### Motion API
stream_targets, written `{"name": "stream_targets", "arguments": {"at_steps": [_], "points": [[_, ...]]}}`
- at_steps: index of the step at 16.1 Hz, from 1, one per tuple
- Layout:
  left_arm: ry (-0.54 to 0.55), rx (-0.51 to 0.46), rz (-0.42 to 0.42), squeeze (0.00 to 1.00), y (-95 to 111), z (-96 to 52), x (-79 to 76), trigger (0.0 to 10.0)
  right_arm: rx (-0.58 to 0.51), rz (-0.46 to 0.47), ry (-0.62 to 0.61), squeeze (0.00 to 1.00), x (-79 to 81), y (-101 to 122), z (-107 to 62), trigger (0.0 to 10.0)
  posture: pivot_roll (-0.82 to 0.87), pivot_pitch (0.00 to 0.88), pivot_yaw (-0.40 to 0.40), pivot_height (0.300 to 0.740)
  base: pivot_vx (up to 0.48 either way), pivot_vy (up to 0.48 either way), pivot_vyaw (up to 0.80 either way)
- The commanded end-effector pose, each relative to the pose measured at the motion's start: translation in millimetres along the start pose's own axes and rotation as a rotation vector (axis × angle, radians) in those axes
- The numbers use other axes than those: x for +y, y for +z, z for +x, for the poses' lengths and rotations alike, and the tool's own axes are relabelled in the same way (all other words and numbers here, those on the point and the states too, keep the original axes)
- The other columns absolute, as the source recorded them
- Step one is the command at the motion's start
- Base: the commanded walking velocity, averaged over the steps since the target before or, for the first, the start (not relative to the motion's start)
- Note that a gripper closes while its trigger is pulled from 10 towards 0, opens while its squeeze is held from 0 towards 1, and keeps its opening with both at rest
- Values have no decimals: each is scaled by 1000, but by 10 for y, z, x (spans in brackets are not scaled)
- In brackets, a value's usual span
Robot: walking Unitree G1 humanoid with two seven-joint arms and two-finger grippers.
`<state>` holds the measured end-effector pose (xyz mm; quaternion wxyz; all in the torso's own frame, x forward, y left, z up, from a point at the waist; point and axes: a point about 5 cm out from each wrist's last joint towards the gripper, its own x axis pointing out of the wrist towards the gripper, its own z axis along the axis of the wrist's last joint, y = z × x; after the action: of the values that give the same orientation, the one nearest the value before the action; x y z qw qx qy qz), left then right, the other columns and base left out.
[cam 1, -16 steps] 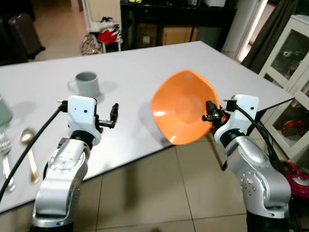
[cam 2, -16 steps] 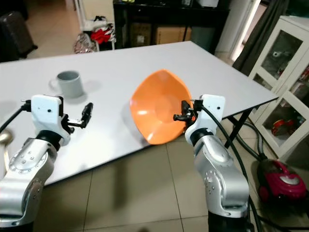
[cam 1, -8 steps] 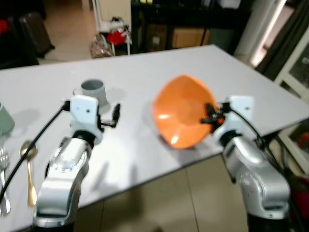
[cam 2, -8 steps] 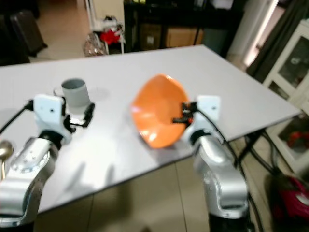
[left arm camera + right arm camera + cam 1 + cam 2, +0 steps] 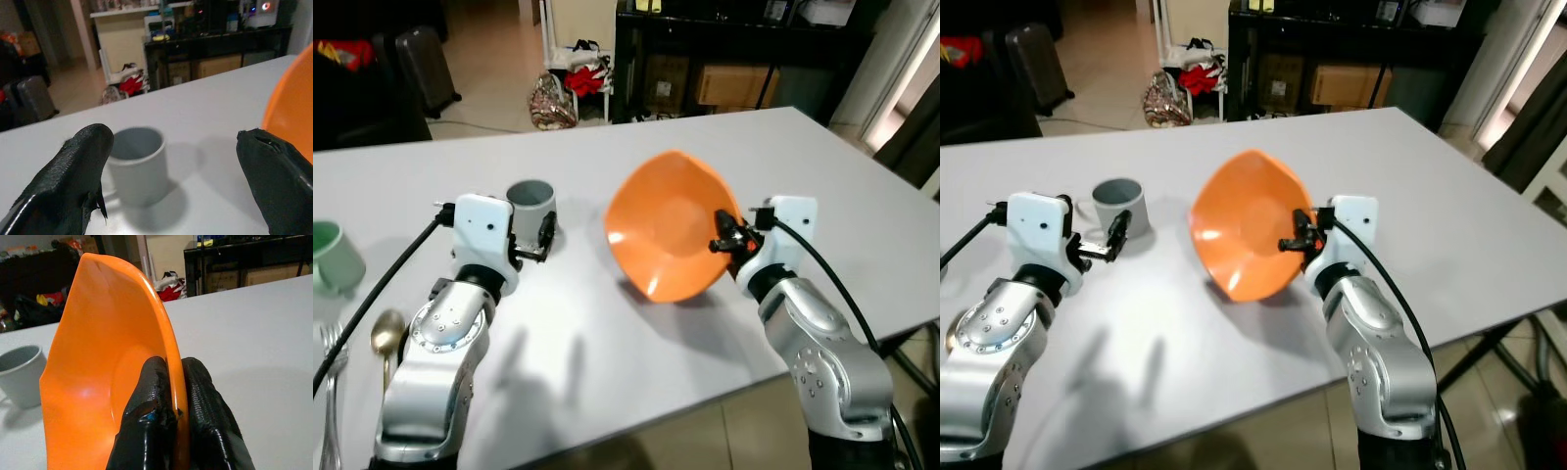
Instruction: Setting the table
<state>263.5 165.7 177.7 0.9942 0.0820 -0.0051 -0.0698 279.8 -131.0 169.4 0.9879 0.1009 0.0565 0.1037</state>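
Here the right gripper [image 5: 722, 243] holds the orange bowl [image 5: 671, 223] by its rim, jaws clamped, tilted above the table [image 5: 607, 323] at frame centre; the left gripper [image 5: 546, 233], jaws wide, faces the grey mug [image 5: 530, 202].

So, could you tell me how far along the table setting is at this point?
Already laid: a grey mug, a green cup, a spoon and a fork on the white table. In hand: the right gripper pinches the rim of the orange bowl, tilted above the table. The left gripper is open. Left: setting the bowl down.
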Motion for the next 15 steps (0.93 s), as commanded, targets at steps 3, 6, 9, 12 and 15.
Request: {"name": "stream_targets", "arguments": {"at_steps": [3,6,9,12,15], "points": [[-25,-12,10,0,17,-59,-72,10000,-5,69,53,0,-42,116,61,10000,-55,0,-48,740,0,0,0],[-27,-13,38,0,14,-151,-2,10000,82,169,106,0,-22,87,250,10000,-31,0,-62,740,0,0,0],[-37,-12,76,0,47,-168,78,10000,135,213,132,0,-49,108,562,10000,-5,1,-55,740,0,0,0],[-94,-14,95,0,100,-235,72,10000,157,375,76,0,-197,209,918,10000,39,41,-53,740,0,0,0],[-104,-5,106,0,113,-299,103,10000,180,479,43,0,-305,261,1072,10000,63,77,-59,740,0,0,0]]}}
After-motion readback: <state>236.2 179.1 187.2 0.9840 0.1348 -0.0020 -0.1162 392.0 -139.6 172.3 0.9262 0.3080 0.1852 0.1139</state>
